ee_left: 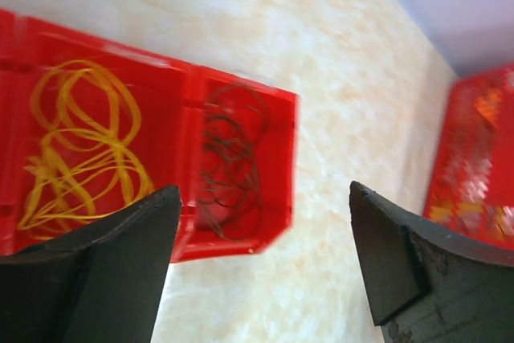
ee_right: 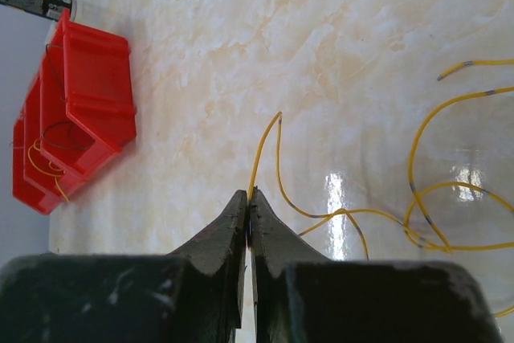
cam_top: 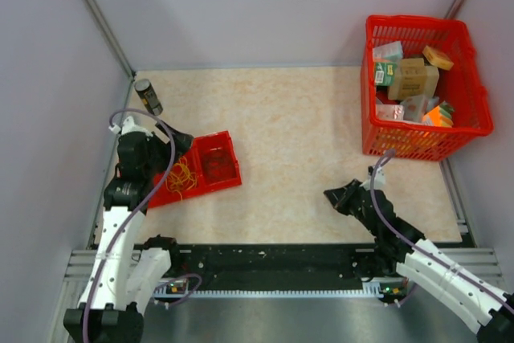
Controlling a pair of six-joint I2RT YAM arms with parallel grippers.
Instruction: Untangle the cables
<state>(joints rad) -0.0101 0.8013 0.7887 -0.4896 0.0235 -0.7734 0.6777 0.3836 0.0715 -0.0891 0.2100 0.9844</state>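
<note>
Cables (cam_top: 183, 176) at a late stage of sorting, as I read it from the operator's station. Top view: a red three-compartment bin (cam_top: 225, 150) lies on the tabletop (cam_top: 305, 118) at the left, under my left arm. Left wrist view: the yellow wires (ee_left: 80, 150) lie in loose loops in the middle compartment and the dark brown wires (ee_left: 233, 166) in the right one, with the dividing wall between them. No strand of either colour visibly crosses into the other compartment.

My left hand (ee_left: 263, 194) hangs above the near edge of the bin, fingers spread wide with nothing between them. My right hand (ee_right: 249, 197) is well apart from the bin, over bare tabletop on the right. Its fingers are pressed together, and a loose yellow wire (ee_right: 279, 116) runs up out of the seam between the tips, so I take it as pinched there. That wire bends over and trails away to further yellow loops lying on the tabletop at the right of the right wrist view. I cannot tell whether those loops are one strand or several.

Judgement of progress: the two colours in the bin appear separated, which is most of the work. What is left seems to be the yellow wire outside the bin, not yet placed with the other yellow ones.

Not involved: a red basket (cam_top: 470, 130) of small boxes at the far right and a dark cylinder (cam_top: 148, 95) beyond the bin.
</note>
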